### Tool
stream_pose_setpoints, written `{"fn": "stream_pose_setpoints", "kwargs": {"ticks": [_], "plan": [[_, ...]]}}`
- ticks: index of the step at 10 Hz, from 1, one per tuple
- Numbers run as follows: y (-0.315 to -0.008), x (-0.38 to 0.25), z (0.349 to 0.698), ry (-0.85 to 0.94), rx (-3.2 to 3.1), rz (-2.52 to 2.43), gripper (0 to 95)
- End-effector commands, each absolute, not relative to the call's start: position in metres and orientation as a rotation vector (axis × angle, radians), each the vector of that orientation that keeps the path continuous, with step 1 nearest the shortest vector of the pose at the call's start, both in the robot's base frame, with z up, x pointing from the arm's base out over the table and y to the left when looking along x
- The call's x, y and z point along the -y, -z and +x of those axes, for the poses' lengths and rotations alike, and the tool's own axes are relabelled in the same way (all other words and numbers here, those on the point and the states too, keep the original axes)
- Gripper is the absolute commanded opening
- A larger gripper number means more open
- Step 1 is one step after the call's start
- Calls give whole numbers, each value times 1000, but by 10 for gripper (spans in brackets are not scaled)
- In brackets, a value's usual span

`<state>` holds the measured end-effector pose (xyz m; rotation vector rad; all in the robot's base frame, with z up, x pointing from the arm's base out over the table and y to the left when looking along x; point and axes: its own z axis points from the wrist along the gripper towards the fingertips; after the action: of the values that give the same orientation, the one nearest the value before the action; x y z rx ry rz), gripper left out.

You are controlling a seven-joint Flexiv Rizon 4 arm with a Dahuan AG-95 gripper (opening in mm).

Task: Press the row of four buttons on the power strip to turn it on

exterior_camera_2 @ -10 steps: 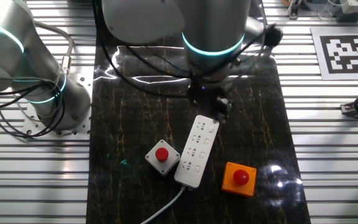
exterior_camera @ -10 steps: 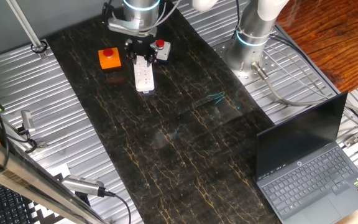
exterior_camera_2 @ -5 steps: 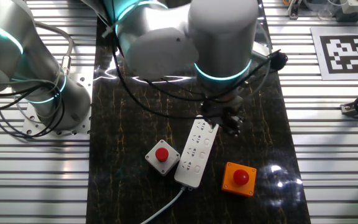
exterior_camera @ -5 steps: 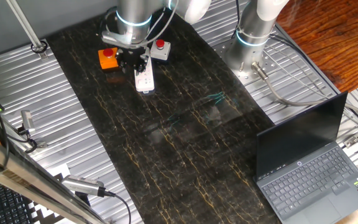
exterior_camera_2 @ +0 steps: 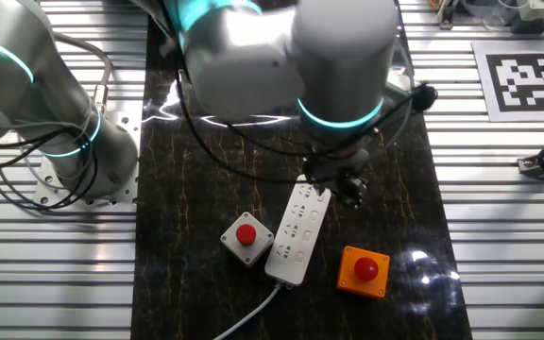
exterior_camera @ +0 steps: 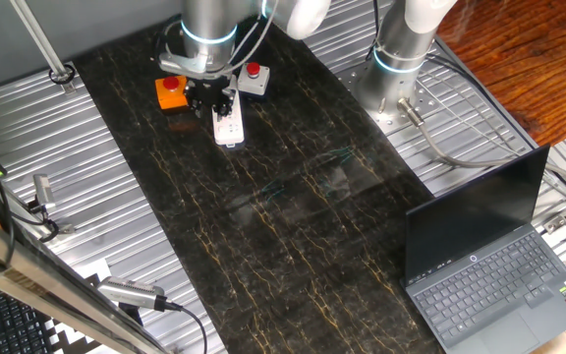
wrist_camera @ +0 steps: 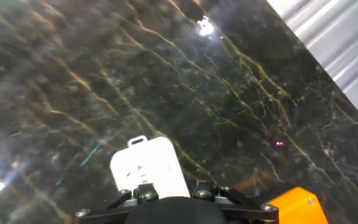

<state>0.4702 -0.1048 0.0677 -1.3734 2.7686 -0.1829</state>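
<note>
The power strip (exterior_camera: 228,127) is a long white bar on the dark marble mat (exterior_camera: 263,216), between an orange box and a grey box. From the other side, the power strip (exterior_camera_2: 296,236) runs diagonally with its cable toward the front. My gripper (exterior_camera_2: 332,185) hangs low over the strip's far end, at or just above its face. That same gripper (exterior_camera: 212,101) covers the strip's upper part. The hand view shows the white end of the power strip (wrist_camera: 148,171) just ahead of the gripper (wrist_camera: 173,208) body. No view shows the fingertips clearly.
An orange box with a red button (exterior_camera_2: 364,270) lies right of the strip, and a grey box with a red button (exterior_camera_2: 247,236) lies left of it. A second arm's base (exterior_camera: 399,69) stands beside the mat. A laptop (exterior_camera: 489,261) sits at the mat's corner.
Over the last second the gripper moved sideways along the mat and came down over the strip's far end. It has hardly moved in the last half second.
</note>
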Motion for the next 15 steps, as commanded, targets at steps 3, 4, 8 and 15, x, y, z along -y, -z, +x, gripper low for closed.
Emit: {"fn": "stream_pose_setpoints", "kwargs": {"ticks": [3, 4, 8, 15], "plan": [[-58, 106, 470, 151, -2772, -1363, 380], [-56, 106, 471, 154, -2773, -1365, 380], [-45, 100, 472, 158, -2778, -1358, 380], [-35, 99, 474, 180, -2775, -1357, 380]]}}
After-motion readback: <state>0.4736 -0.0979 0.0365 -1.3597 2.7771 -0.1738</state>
